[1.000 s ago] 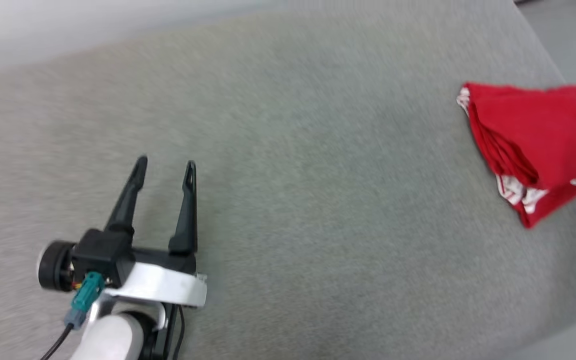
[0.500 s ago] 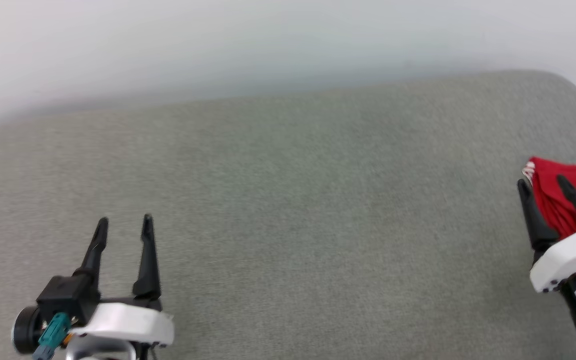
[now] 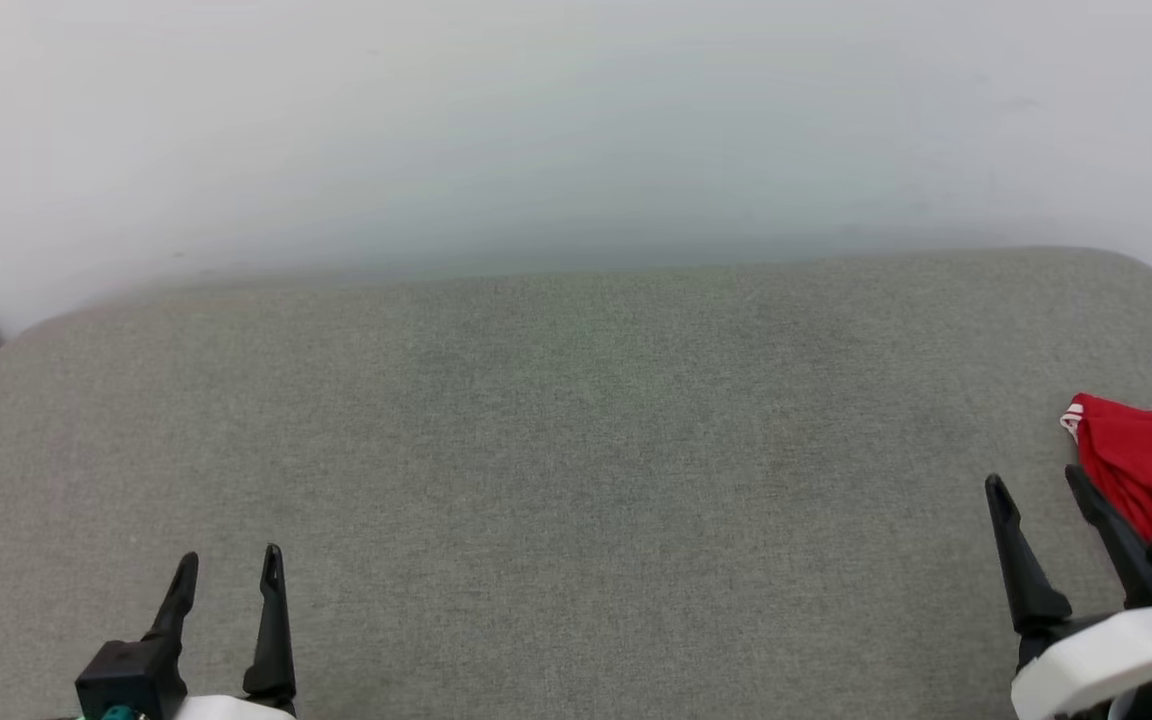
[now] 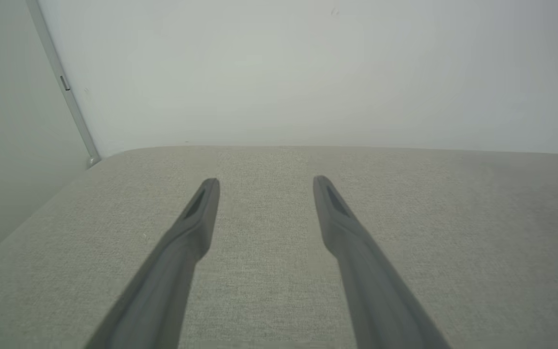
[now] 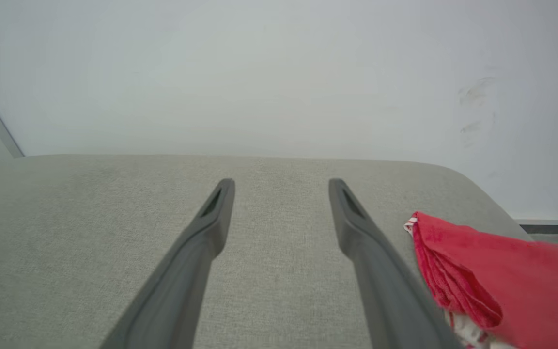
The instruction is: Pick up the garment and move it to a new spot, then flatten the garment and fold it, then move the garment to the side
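Observation:
The garment is a folded red bundle with a bit of red-white striped trim, lying at the far right of the grey padded surface. In the right wrist view the garment lies just right of my right finger, apart from it. My right gripper stands open at the lower right of the head view, empty, its fingers just left of the bundle. At the lower left, far from the cloth, my left gripper is open and empty; the left wrist view has my left gripper above bare fabric.
A pale wall rises behind the padded surface. The surface's rounded corners show at the far left and far right. A grey metal strip runs down the wall at the left. A strip of floor lies beyond the right corner.
The head camera has tilted up and turned, so the wall now takes the upper picture and the garment sits at the right edge. My right gripper has come into view beside it.

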{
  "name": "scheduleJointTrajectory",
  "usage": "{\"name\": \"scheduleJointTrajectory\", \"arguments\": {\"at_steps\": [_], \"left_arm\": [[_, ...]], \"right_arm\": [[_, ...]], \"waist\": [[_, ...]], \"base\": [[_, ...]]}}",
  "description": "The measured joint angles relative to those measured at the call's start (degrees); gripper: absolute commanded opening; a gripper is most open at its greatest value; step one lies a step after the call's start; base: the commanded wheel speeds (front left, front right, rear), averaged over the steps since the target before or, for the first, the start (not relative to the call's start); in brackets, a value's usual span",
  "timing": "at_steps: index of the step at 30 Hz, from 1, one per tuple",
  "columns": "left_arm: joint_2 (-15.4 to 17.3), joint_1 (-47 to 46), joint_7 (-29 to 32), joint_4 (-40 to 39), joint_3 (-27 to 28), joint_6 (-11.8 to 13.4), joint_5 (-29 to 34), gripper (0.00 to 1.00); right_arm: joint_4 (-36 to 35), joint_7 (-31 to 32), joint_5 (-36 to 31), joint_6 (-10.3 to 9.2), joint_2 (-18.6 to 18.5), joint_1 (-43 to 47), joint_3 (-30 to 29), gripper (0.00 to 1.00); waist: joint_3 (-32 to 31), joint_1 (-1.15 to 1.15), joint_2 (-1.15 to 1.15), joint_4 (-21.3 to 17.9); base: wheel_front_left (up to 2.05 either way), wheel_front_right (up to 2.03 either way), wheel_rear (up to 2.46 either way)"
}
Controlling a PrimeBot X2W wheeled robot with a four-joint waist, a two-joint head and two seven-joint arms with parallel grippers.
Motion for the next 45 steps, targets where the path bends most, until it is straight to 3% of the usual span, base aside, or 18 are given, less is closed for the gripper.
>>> {"name": "scheduleJointTrajectory", "arguments": {"at_steps": [10, 30, 31, 35, 45], "left_arm": [[-0.36, 0.64, -0.16, 1.12, -0.66, 0.18, -0.01, 1.0], [-0.33, 0.32, -0.42, 2.13, -0.74, 0.68, -0.51, 1.0], [-0.41, 0.35, -0.4, 2.26, -0.77, 0.67, -0.52, 0.0], [-1.97, 1.39, -0.09, 4.01, -1.34, 0.48, -0.83, 0.0], [-3.97, 0.67, 2.37, 5.26, 0.99, -2.2, -9.6, 0.0]], "right_arm": [[-7.23, 1.13, -2.7, 0.0, 4.05, 6.6, -0.57, 1.0], [-6.65, 1.21, -3.39, 0.0, 3.91, 5.94, 0.53, 1.0], [-6.47, 1.09, -3.42, 0.0, 3.92, 6.0, 0.53, 0.0], [-4.39, 1.12, -3.25, 0.0, 4.26, 6.89, 0.9, 0.0], [-1.77, 1.65, 7.83, 0.0, 4.54, 5.93, 0.63, 0.0]], "waist": [[-1.15, 0.01, 0.0, -0.92], [-0.8, 0.01, 0.0, -0.29], [-0.8, 0.02, 0.0, -0.21], [-0.77, 0.02, 0.0, -0.18], [-0.54, 0.02, 0.0, 0.04]], "base": [[0.0, 0.0, 0.0], [0.0, 0.0, 0.0], [0.0, 0.0, 0.0], [0.0, 0.0, 0.0], [0.0, 0.0, 0.0]]}}
